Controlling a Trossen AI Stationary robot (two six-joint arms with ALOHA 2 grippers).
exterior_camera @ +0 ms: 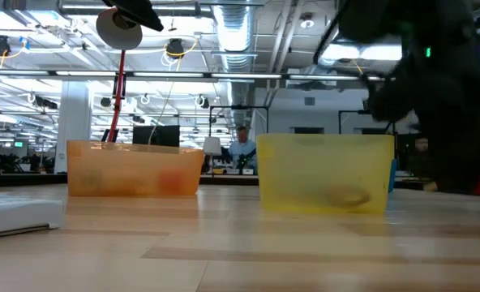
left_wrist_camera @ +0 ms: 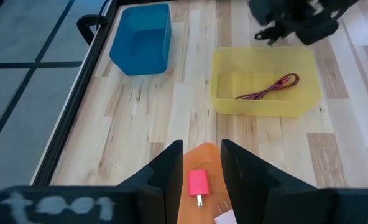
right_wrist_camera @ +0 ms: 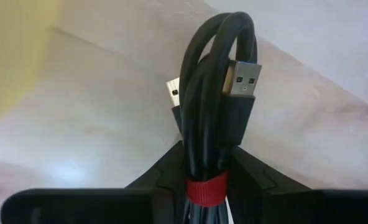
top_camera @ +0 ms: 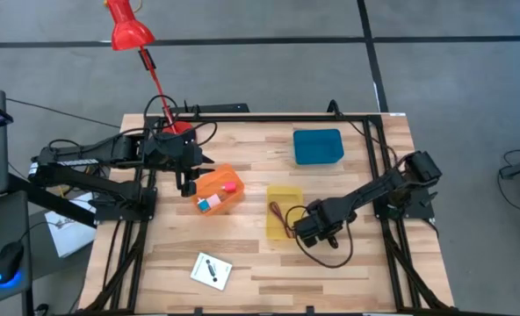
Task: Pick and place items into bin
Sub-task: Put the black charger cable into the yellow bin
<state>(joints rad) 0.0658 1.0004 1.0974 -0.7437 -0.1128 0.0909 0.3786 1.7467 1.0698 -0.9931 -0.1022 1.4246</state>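
Near the bench's middle, the right gripper (right_wrist_camera: 204,163), jaws clamped on a coiled black USB cable with a red band (right_wrist_camera: 215,93), probably must next carry it over the translucent yellow plastic bin (top_camera: 283,213) just beside it.

L gripper (top_camera: 187,180) at orange bin (top_camera: 217,191); R gripper (top_camera: 306,230) beside yellow bin (top_camera: 282,211); blue bin (top_camera: 318,147) well apart.

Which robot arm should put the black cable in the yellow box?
The right one, probably. Its gripper is shut on the black cable and sits beside the yellow box. The left gripper hangs open over the orange box, farther away.
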